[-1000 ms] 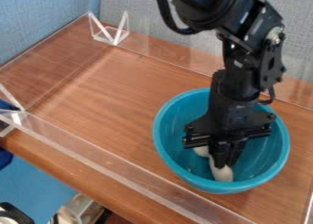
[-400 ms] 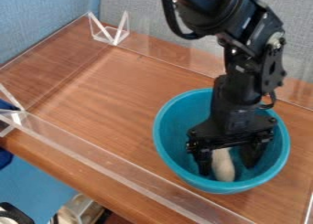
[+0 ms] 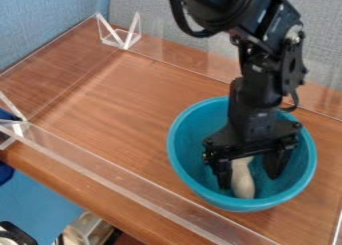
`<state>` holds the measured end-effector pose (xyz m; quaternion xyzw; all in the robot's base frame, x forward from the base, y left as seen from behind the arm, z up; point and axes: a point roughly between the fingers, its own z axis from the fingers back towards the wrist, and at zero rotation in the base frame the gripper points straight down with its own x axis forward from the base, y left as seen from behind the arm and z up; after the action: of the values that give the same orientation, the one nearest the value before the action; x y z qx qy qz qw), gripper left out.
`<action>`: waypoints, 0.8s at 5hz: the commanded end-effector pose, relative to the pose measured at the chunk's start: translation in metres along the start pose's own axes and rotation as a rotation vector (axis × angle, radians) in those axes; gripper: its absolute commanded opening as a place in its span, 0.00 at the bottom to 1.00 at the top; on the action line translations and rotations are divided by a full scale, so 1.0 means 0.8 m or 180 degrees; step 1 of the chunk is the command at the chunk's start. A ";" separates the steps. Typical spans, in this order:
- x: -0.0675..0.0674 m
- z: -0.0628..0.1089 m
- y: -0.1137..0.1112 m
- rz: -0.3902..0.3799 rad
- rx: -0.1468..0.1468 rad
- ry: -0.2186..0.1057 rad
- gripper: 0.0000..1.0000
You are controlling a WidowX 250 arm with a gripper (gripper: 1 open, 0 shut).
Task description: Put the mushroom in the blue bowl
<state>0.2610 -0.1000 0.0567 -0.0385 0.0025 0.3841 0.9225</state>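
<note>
A brown wooden table with a glossy, softly lit top fills most of the view. A low clear plastic wall runs along the table's near edge, and another lines its far edge, where a clear triangular bracket stands. Behind the table rises a blue-grey textured wall.

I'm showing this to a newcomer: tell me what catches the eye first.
The large round teal-blue plastic bowl at lower right on the brown wooden table stands out. The black robot gripper reaches down into it, jaws open, straddling the small cream-white toy mushroom lying on the bowl's floor.
</note>
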 end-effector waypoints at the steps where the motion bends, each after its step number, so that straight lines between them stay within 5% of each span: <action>1: 0.008 0.028 -0.004 0.0071 -0.0246 -0.0037 1.00; 4: 0.014 0.080 -0.007 0.0153 -0.0680 0.0030 1.00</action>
<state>0.2632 -0.0929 0.1011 -0.1169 -0.0047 0.4035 0.9075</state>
